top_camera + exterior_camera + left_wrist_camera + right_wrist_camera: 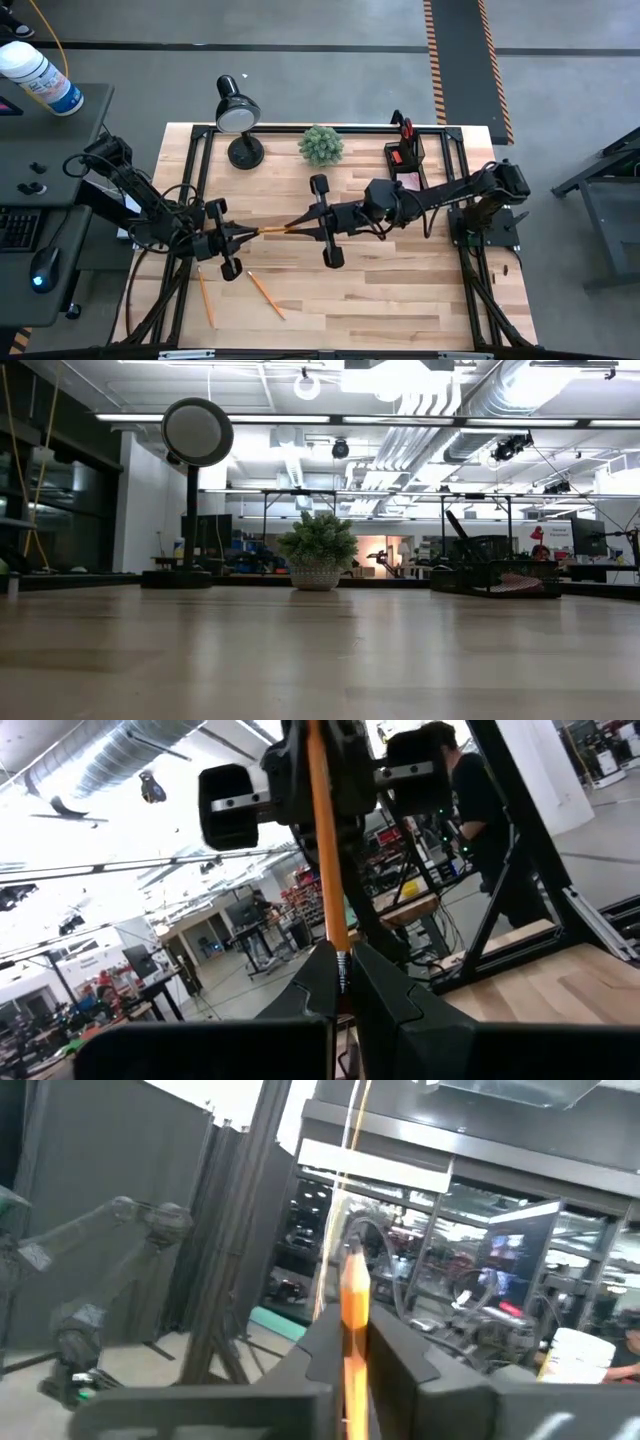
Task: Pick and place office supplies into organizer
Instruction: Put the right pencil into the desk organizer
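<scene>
Above mid-table, one orange pencil [281, 229] spans both grippers: left gripper [243, 231] clamps one end, right gripper [312, 224] apparently pinches the other.

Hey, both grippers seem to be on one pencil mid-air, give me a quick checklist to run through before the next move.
1. Left gripper shut on the orange pencil: ok, its wrist view shows the fingers pinching the eraser end.
2. Right gripper shut on the same pencil: ok, its fingers close around the shaft below the tip.
3. Pencil clear of the table: ok, the low view shows no pencil on the tabletop.
4. Organizer reachable: ok, it stands at the far edge on the right arm's side.
5. Room left in the pen cup: cannot tell.
6. Remaining pencils undisturbed: ok, two lie at the near edge.
</scene>
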